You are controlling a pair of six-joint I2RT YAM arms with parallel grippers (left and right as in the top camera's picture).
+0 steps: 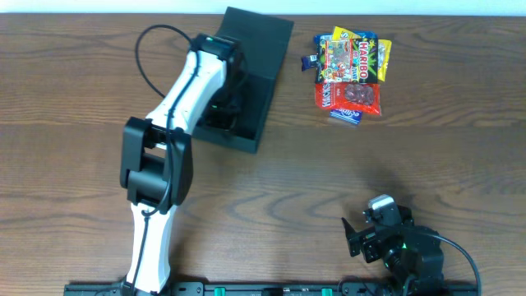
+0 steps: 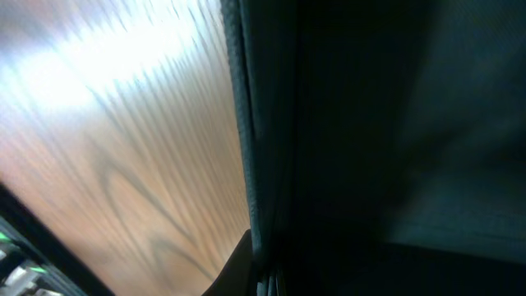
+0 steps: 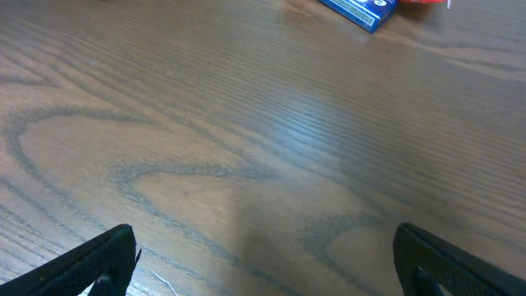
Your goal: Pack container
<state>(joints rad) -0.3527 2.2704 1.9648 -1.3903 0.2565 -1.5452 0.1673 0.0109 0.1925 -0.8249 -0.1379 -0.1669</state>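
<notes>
Container (image 1: 261,74): dark cardboard box, flap lid open, upper centre of the overhead frame, on the table (image 1: 370,164). Judged light and semi-stiff, with walls that flex; best held by the thin wall rim.
Left pincer (image 2: 260,284): closed, apparently pinching that rim.
Right pincer (image 3: 263,263): wide open, empty, lower right.

The left arm (image 1: 185,90) hides most of the container's (image 1: 261,41) interior.
</notes>
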